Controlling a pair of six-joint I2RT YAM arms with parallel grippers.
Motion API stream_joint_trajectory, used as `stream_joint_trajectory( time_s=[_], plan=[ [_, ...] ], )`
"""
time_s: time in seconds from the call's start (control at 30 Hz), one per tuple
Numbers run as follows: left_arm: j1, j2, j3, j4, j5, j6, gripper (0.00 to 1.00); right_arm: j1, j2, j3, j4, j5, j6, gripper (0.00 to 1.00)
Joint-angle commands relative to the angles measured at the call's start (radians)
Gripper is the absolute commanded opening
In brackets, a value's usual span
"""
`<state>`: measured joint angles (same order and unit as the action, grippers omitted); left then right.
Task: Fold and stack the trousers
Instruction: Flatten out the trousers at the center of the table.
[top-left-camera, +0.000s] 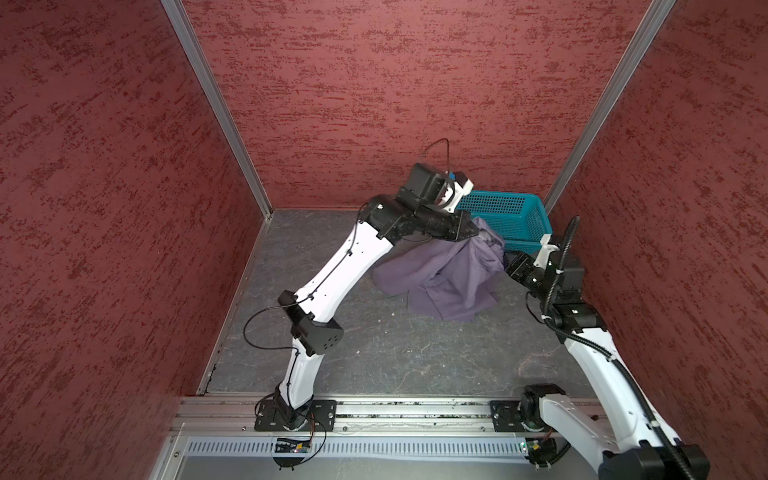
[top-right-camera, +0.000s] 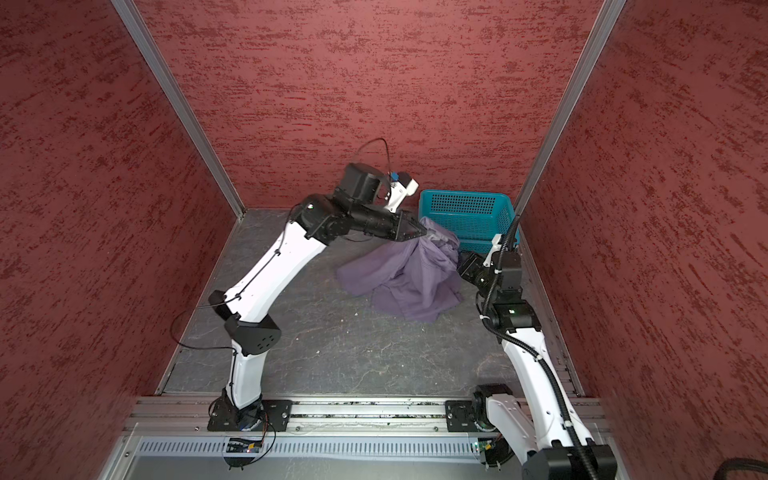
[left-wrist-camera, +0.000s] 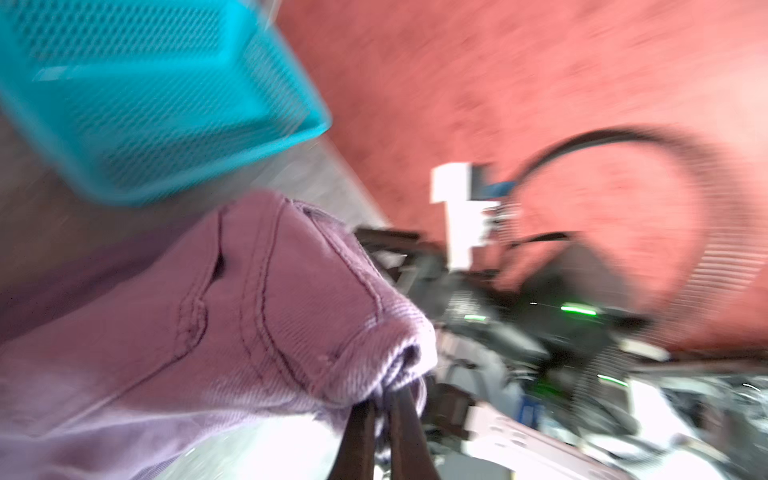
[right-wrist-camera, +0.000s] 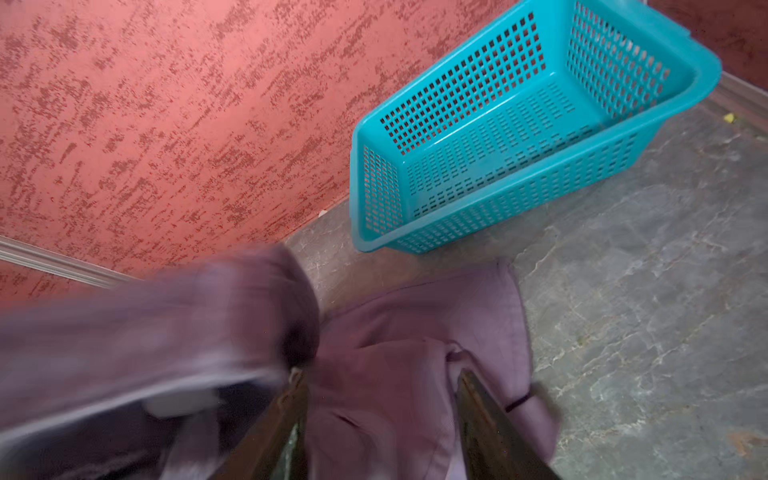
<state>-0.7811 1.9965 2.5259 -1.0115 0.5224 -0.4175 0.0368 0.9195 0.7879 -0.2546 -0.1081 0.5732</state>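
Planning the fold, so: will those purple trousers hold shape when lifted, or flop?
Probably floppy: the trousers hang in loose folds from the left gripper. Likely light, since one pinched corner raises them. Ribbed cloth seems unlikely to slip.

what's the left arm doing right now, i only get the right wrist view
observer: The left gripper is shut on a stitched edge of the trousers, holding that part up.
operator: is the rest hanging free
observer: No, in both top views the rest lies heaped on the table.
operator: how close is my right arm to the left one
observer: The right gripper sits at the heap's right side, apart from the left gripper, with the raised cloth between them.
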Motion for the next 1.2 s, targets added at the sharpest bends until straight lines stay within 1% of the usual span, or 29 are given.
stream_joint_trajectory(
  time_s=[0.0,0.07,0.13,0.23,0.33,0.4,0.53,0.6,0.67,0.73,0.77,0.8,0.87,0.9,0.93,0.97,1.0,1.03,1.1,1.17],
  plan=[
    [0.091,-0.150,-0.035,0.184,0.197,-0.111,0.00,-0.006,-0.014,0.014,-0.032,0.064,-0.030,0.56],
    [0.183,-0.264,-0.170,0.325,0.243,-0.194,0.00,-0.006,-0.024,0.012,-0.029,0.074,-0.030,0.56],
    [0.302,-0.372,-0.325,0.466,0.285,-0.283,0.00,-0.006,-0.037,0.006,-0.016,0.080,-0.029,0.58],
    [0.497,-0.515,-0.600,0.660,0.343,-0.408,0.00,-0.007,-0.052,-0.005,0.014,0.067,-0.029,0.59],
    [0.658,-0.625,-0.867,0.716,0.348,-0.438,0.00,-0.006,-0.042,-0.008,0.035,0.032,-0.030,0.59],
    [0.733,-0.673,-1.038,0.736,0.330,-0.444,0.00,-0.007,-0.023,-0.009,0.046,-0.002,-0.028,0.59],
    [0.883,-0.702,-1.365,0.814,0.339,-0.494,0.00,-0.005,0.021,-0.010,0.071,-0.063,-0.014,0.59],
    [0.955,-0.707,-1.479,0.831,0.338,-0.511,0.00,-0.004,0.038,-0.012,0.078,-0.084,-0.012,0.59],
    [1.016,-0.714,-1.553,0.835,0.341,-0.509,0.02,-0.002,0.055,-0.011,0.078,-0.096,-0.016,0.59],
    [1.053,-0.721,-1.585,0.803,0.334,-0.489,0.05,0.011,0.074,-0.011,0.067,-0.098,-0.028,0.59],
    [1.064,-0.725,-1.583,0.760,0.317,-0.463,0.10,0.021,0.089,-0.009,0.057,-0.091,-0.039,0.59],
    [1.070,-0.728,-1.574,0.702,0.286,-0.432,0.23,0.038,0.104,-0.009,0.046,-0.078,-0.051,0.59],
    [1.070,-0.735,-1.550,0.607,0.214,-0.377,0.54,0.079,0.137,-0.005,0.027,-0.041,-0.075,0.60],
    [1.067,-0.742,-1.539,0.567,0.177,-0.358,0.64,0.106,0.157,-0.004,0.019,-0.019,-0.089,0.60],
    [1.065,-0.749,-1.531,0.537,0.142,-0.345,0.71,0.133,0.178,-0.001,0.012,0.004,-0.102,0.61],
    [1.056,-0.759,-1.523,0.509,0.109,-0.330,0.75,0.163,0.205,0.003,0.006,0.032,-0.115,0.61],
    [1.042,-0.767,-1.509,0.473,0.064,-0.311,0.84,0.193,0.236,0.012,0.001,0.057,-0.129,0.61],
    [1.021,-0.773,-1.493,0.439,0.019,-0.289,0.86,0.220,0.266,0.019,0.000,0.076,-0.140,0.61],
    [0.953,-0.778,-1.454,0.357,-0.096,-0.233,0.87,0.277,0.340,0.037,0.003,0.107,-0.161,0.61],
    [0.893,-0.768,-1.435,0.307,-0.167,-0.201,0.87,0.317,0.410,0.058,0.013,0.114,-0.171,0.61]
  ],
)
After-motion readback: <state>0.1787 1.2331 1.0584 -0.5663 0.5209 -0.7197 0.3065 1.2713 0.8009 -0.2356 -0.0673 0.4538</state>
